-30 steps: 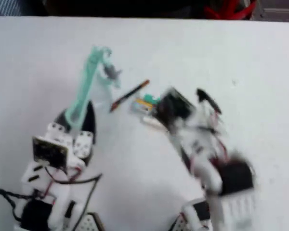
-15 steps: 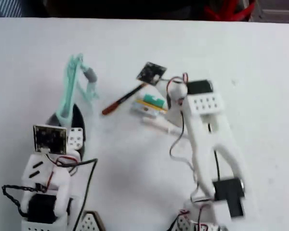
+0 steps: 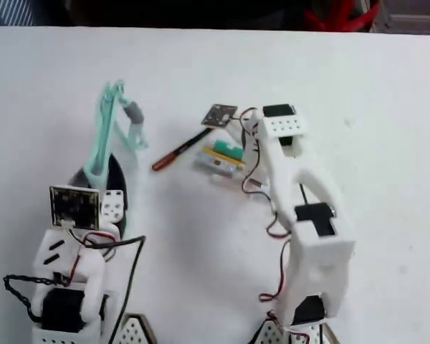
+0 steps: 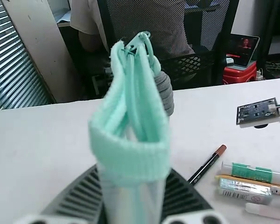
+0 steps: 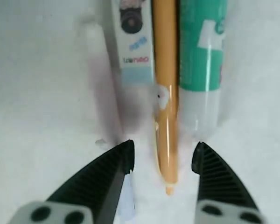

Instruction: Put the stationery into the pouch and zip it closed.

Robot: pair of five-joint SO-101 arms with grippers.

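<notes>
Astride orange pencil (image 5: pixel 165 70), right end effector (image 5: pixel 163 148) open

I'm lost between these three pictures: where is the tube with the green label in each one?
High view: the green-labelled tube lies mid-table, beside the right arm.
Left wrist view: the green-labelled tube lies on the table beyond the held pouch.
Right wrist view: the green-labelled tube lies just ahead of the open right pincer.
Shared landmark: the orange pencil lying along it.
</notes>
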